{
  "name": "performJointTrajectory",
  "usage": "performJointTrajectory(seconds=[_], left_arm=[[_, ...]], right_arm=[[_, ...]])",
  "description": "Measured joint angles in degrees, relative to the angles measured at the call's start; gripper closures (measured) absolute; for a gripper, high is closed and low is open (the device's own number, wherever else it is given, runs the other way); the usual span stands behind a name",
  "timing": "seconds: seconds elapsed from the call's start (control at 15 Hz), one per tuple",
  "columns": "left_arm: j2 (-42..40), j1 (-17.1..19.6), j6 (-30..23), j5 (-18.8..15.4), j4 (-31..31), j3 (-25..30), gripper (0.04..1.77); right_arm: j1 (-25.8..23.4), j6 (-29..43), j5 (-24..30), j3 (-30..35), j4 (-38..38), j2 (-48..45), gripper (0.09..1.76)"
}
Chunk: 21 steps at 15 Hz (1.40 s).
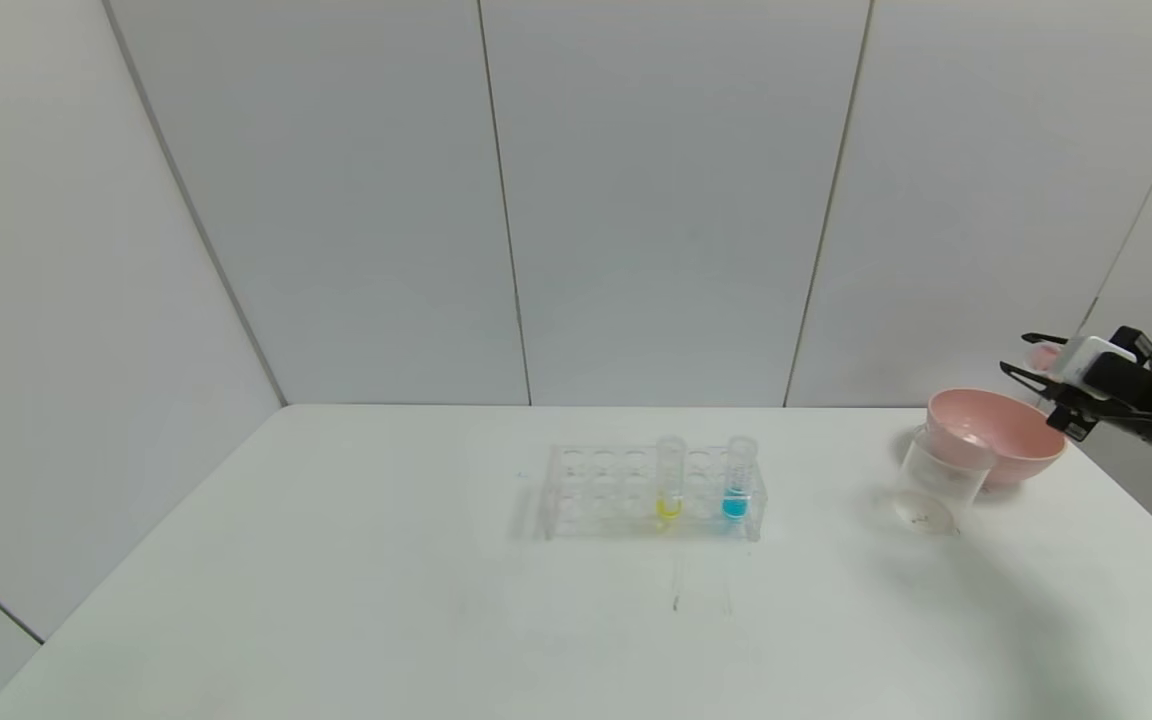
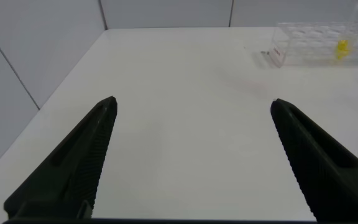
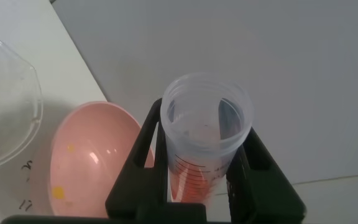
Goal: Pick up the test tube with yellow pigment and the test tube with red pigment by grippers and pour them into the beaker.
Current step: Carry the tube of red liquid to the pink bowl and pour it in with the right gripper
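The test tube with yellow pigment [image 1: 669, 480] stands upright in a clear rack [image 1: 596, 492] at the table's middle; it also shows in the left wrist view [image 2: 341, 46]. My right gripper [image 1: 1031, 358] is raised at the far right, just right of the pink bowl, and is shut on the test tube with red pigment [image 3: 207, 143]. A little orange-red liquid sits in the tube's lower part. The beaker [image 1: 936, 480] stands on the table in front of the bowl, left of and below this gripper; it also shows in the right wrist view [image 3: 5, 124]. My left gripper [image 2: 192, 102] is open and empty over bare table, far from the rack.
A tube with blue liquid [image 1: 736, 482] stands in the rack right of the yellow one. A pink bowl [image 1: 1001, 435] sits behind and touching the beaker, near the table's right edge. White wall panels close the back and left.
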<state>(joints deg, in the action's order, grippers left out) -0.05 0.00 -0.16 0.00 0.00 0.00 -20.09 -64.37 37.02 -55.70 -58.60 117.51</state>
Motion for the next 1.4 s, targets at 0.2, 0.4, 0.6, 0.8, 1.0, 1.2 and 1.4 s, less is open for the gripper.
performJointTrajectory(seconds=[0.2, 0.4, 0.6, 0.8, 1.0, 1.2, 1.4], left_arm=[[0.0, 0.0, 0.0, 0.0, 0.0, 0.0, 0.05], [0.0, 0.0, 0.0, 0.0, 0.0, 0.0, 0.05], [0.0, 0.0, 0.0, 0.0, 0.0, 0.0, 0.05], [0.0, 0.0, 0.0, 0.0, 0.0, 0.0, 0.05], [0.0, 0.0, 0.0, 0.0, 0.0, 0.0, 0.05], [0.0, 0.0, 0.0, 0.0, 0.0, 0.0, 0.05], [0.0, 0.0, 0.0, 0.0, 0.0, 0.0, 0.05]], right_arm=[[1.0, -5.3, -0.1, 0.7, -0.5, 0.1, 1.26], [2.1, -9.6, -0.3, 1.2, -2.8, 0.1, 1.26], [2.5, -17.4, -3.3, 1.4, -3.1, 0.1, 1.26], [2.3, -23.4, -5.5, 1.8, -3.5, 0.0, 1.26], [2.5, -25.6, -6.7, 2.2, -4.6, 0.0, 1.26], [2.5, -28.5, -6.8, 2.4, -5.3, 0.0, 1.26], [2.6, -29.9, -6.8, 2.6, -5.7, -0.1, 1.26]])
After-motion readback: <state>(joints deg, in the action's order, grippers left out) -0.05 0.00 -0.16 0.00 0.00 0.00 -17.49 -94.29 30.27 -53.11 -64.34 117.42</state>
